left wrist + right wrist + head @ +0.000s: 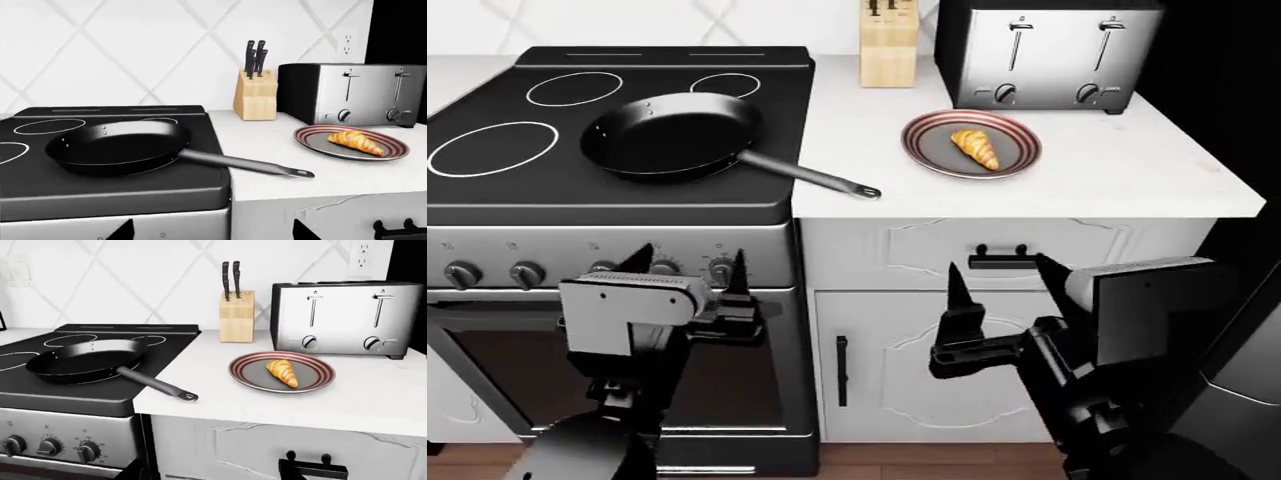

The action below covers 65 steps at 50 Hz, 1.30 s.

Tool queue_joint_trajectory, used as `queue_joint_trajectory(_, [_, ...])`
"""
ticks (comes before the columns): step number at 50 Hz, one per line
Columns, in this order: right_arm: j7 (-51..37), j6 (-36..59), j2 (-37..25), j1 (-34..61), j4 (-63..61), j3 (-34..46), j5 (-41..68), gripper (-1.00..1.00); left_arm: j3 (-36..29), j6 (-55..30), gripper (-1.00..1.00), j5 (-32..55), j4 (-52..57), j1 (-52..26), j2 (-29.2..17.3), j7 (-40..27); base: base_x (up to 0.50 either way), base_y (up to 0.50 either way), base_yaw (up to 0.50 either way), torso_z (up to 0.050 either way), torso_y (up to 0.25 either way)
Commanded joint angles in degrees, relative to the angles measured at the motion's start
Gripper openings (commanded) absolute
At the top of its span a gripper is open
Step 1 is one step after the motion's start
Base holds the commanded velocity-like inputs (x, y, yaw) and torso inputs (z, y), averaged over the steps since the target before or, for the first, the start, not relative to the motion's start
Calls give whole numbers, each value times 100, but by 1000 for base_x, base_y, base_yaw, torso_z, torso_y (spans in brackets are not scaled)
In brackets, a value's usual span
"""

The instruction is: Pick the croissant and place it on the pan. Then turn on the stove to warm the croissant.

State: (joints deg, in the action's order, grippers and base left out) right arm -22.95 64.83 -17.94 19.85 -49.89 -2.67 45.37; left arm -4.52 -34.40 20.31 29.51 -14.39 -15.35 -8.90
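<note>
The stove carries the pan, empty. On the plate beside it lies the croissant, probably light and flaky. My right gripper and left gripper hang released; I'd pinch its thick middle gently.

Left arm: wrist housing is a boxy light-grey block with a finely ribbed strip along its upper face; behind it, dark cylindrical links. Left gripper carries thin, black, pointed fingers. Right arm: wrist housing is a larger light-grey box with a dark side panel. Right gripper has black tapered fingers on a black bracket. No markings legible.
</note>
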Motion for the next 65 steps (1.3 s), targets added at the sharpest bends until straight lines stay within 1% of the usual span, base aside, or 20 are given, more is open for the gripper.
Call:
queue_joint_trajectory(1, [-4333,1807,-1326,1917,-82,-117,5897,100,240,-1064,100,716,517,-781,-254,218,0,0,0,0,0])
queue_joint_trajectory(2, [-4657,1649,-1525,2091,-35,130,6240,100,225,-1017,100,700,494,-797,-286,262,0,0,0,0,0])
queue_joint_trajectory(5, [-5243,1281,-1890,2437,-18,545,6850,100,189,-978,100,671,421,-878,-363,336,0,0,0,0,0])
queue_joint_trajectory(9, [-5292,760,-1860,2573,-150,264,7179,100,225,-1418,100,831,520,-851,-442,243,0,0,0,0,0])
queue_joint_trajectory(15, [-6211,149,-2255,3374,-109,1025,7940,100,267,-2003,100,1033,674,-1004,-656,194,0,0,0,0,0])
queue_joint_trajectory(17, [-6386,12,-2356,3615,-130,1087,8022,100,284,-2060,100,1051,658,-1081,-688,192,0,0,0,0,0])
queue_joint_trajectory(21, [-6330,-183,-2452,3858,-124,774,7974,100,305,-2047,100,1101,656,-1065,-689,224,0,0,0,0,0])
queue_joint_trajectory(25, [-6267,-251,-2548,3983,24,765,8014,100,262,-2029,100,1154,708,-1052,-709,295,0,0,0,0,0])
queue_joint_trajectory(31, [-6073,-293,-2644,3835,161,647,7997,100,249,-2008,100,1181,683,-1160,-649,276,0,0,0,0,0])
queue_joint_trajectory(36, [-6142,-276,-2755,3824,309,916,8058,100,366,-1984,100,1286,741,-1358,-581,260,0,0,0,0,0])
queue_joint_trajectory(47, [-6047,-355,-2822,3815,290,1029,8084,100,629,-2130,100,1606,869,-1642,-497,204,14,0,0,0,0])
queue_joint_trajectory(53, [-5929,-388,-2793,3789,282,973,8006,100,599,-2093,100,1606,846,-1633,-517,220,480,0,0,0,0])
queue_joint_trajectory(65, [-5837,-381,-2778,3934,356,1108,7943,100,505,-2002,100,1554,763,-1553,-547,232,500,0,0,0,0])
